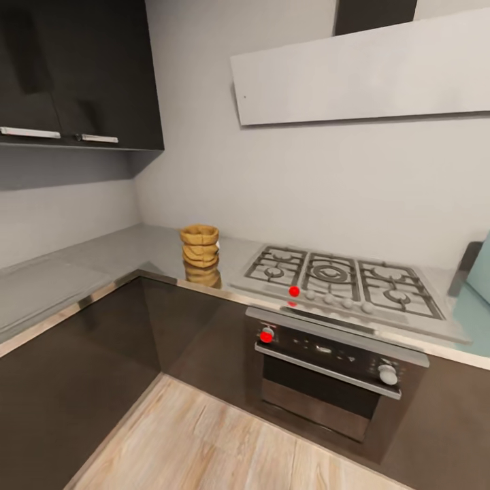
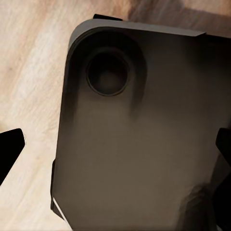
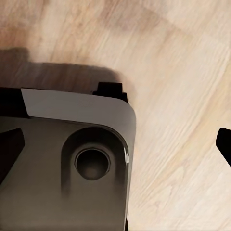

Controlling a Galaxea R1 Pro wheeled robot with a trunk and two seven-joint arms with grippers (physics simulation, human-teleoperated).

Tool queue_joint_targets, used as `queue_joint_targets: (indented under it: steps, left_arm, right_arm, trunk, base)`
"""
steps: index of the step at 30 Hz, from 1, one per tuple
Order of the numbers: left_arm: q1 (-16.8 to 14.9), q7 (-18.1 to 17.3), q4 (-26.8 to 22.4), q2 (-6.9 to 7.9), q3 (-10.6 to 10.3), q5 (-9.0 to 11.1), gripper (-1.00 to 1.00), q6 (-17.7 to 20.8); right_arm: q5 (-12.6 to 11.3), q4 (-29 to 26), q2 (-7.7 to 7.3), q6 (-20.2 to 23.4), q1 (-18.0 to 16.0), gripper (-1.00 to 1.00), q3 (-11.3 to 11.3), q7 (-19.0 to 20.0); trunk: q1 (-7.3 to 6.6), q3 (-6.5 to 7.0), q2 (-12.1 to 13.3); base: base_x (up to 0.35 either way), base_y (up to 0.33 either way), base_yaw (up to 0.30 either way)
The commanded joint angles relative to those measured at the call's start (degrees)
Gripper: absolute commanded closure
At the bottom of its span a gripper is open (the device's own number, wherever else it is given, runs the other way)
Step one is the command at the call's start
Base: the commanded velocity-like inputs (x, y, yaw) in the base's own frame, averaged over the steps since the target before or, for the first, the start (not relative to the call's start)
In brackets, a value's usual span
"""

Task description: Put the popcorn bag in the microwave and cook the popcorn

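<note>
Popcorn bag (image 1: 199, 246) was seen in the head view standing upright on the steel bench (image 1: 82, 269), in the far part of the corner where the L turned, just left of the gas hob (image 1: 340, 279) and close to the bench's shiny front edge, in which it was mirrored. It was a squat, wrinkled tan sack, its height running vertically and its rolled rim uppermost; no long axis across the bench could be made out. At the far right edge a pale mint-blue corner (image 1: 480, 271) was visible on the bench beyond the hob, judged to be the microwave, well apart from the bag with the whole hob between them. Below the hob the black oven (image 1: 327, 381) was set into the dark cabinet fronts.

In both wrist views wood plank floor (image 3: 183, 72) and a dark rounded part of the robot's own base (image 2: 134, 144) were shown, so both arms were judged to be hanging low, pointed downward. The left hand (image 2: 115, 154) was marked by dark fingertips (image 2: 9, 149) at opposite edges of its view, wide apart and holding nothing; the right hand (image 3: 115, 144) was spread and unloaded likewise.

The bag lay ahead, above the hands and somewhat left of the view's centre, so the left arm was judged the nearer for the reach, once the base had been brought closer to the bench.
</note>
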Motion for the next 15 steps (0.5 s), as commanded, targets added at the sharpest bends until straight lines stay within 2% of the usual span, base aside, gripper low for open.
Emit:
queue_joint_targets:
  steps: [1, 11, 15]
  left_arm:
    - [0.02, -0.01, -0.03, -0.02, -0.09, 0.43, -1.0, -0.09]
    - [0.03, 0.12, -0.03, -0.04, -0.09, 0.43, -1.0, -0.09]
    - [0.0, 0.16, -0.02, -0.04, -0.09, 0.43, -1.0, -0.17]
  right_arm:
    - [0.52, 0.08, -0.03, 0.08, -0.06, -1.0, -0.48, 0.13]
    - [0.6, 0.08, -0.02, 0.08, -0.05, -1.0, -0.47, 0.14]
    - [0.6, 0.08, -0.02, 0.08, -0.06, -1.0, -0.47, 0.17]
  trunk:
    - [0.03, -0.05, -0.02]
    - [0.03, -0.05, -0.02]
    - [0.03, -0.05, -0.02]
  base:
    - [0.287, 0.216, 0.0]
    - [0.293, 0.199, 0.0]
    - [0.312, 0.073, 0.0]
